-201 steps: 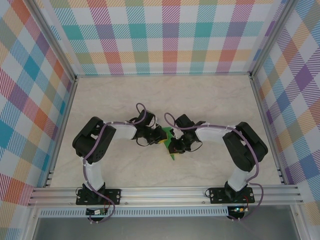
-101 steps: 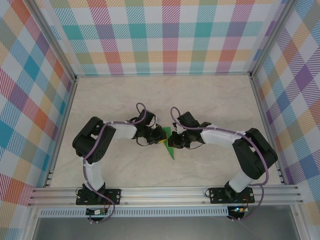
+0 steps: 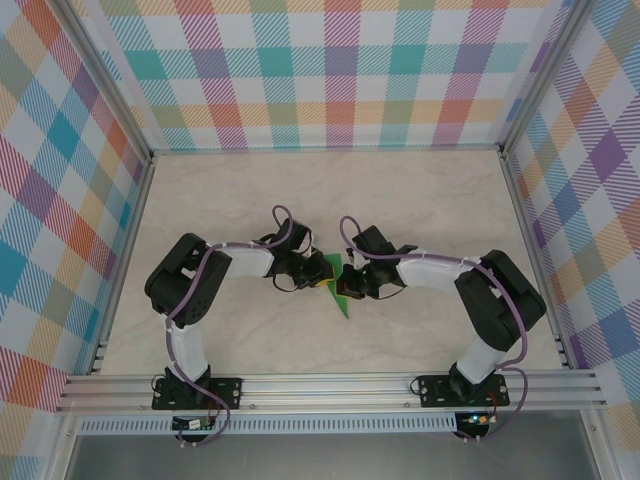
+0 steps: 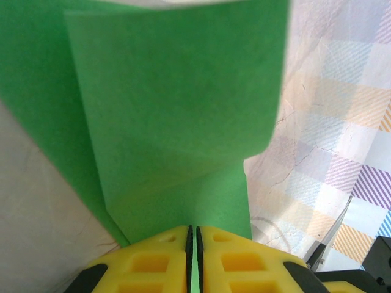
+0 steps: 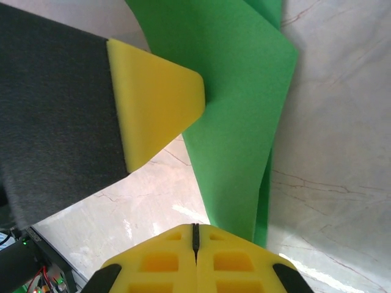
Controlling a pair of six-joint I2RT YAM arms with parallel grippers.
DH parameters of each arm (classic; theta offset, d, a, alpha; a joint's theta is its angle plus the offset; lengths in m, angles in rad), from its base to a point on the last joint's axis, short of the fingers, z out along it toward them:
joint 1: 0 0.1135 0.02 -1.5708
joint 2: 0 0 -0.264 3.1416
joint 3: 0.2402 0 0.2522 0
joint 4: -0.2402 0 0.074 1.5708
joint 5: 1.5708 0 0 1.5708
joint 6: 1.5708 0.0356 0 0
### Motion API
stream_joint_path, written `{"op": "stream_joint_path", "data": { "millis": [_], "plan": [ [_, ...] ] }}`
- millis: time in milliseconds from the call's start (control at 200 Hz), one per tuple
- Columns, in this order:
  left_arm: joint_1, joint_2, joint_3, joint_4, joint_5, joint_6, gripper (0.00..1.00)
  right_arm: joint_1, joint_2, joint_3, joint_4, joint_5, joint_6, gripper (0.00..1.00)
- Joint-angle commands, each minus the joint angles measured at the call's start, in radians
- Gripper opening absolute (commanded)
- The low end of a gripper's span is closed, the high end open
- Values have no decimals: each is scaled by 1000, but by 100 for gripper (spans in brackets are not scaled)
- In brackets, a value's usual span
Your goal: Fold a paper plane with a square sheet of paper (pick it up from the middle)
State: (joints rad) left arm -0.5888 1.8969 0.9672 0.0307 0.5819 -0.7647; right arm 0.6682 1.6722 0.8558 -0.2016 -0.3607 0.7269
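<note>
1. since both sets of jaws meet at the paper (image 3: 343, 303) in the middle of the counter (image 3: 250, 200), the step in hand looks like setting a fold along its length.
2. the left jaws are clenched on the paper: a sliver of green shows in the seam between the yellow pads (image 4: 153, 262).
3. the right jaws are pressed fully together. the paper's lower edge runs down to them, but i cannot tell whether they nip it.
4. to do this well, one side should hold firm while the other works slowly along the crease line. pulling the two apart would likely tear or slip so thin a sheet.
5. the paper is bright green and stands up from the counter between the two arms. it bows in a soft curve with overlapping layers, and one long fold line shows. a sharp dart-like tip shows already.
</note>
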Motion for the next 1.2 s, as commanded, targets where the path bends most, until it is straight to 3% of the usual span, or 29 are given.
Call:
{"op": "stream_joint_path", "data": {
  "millis": [0,570,865,1195],
  "plan": [
    [-7,-24,17,-47,-17,22,13,-2,29,-6,-5,3,7,4],
    [-15,-60,35,-29,29,46,14,-2,81,5,-56,29,-27,4],
    [-19,-84,53,-95,-86,55,20,-3,25,2,-19,14,-47,9],
    [-19,-47,46,-6,-21,11,16,-2,-10,25,11,24,-47,12]
  ]
}}
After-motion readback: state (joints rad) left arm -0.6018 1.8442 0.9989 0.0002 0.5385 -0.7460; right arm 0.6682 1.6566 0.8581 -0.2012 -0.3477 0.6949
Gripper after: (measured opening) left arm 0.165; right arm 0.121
